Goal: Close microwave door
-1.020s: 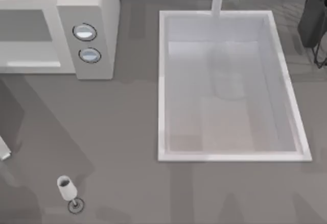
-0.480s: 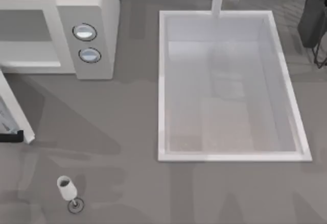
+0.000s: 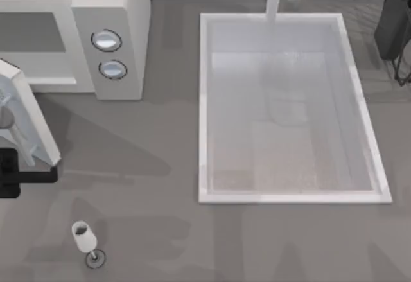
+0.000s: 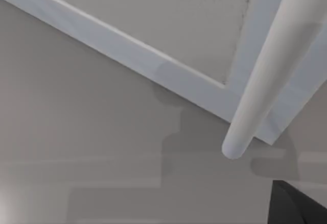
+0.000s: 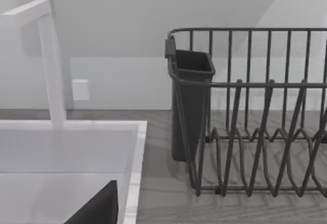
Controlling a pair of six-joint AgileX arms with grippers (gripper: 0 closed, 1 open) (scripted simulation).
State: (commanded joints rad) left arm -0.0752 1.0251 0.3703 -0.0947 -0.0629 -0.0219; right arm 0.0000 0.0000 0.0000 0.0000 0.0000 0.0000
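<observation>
At the far left of the table, the microwave (image 3: 74,35) stands with its grey cavity uncovered, and the microwave door (image 3: 29,118) stands partly swung, its long axis running obliquely from the hinge end near the cavity's left edge out toward the table's front, its free end pointing front-right; the closing appears part-way done, with the final swing onto the cavity left. Just beside that free end sits the left gripper (image 3: 19,176), a black bar whose finger state cannot be told. Parked beside the dish rack (image 5: 255,122) and sink (image 3: 205,102), the right arm is idle.
</observation>
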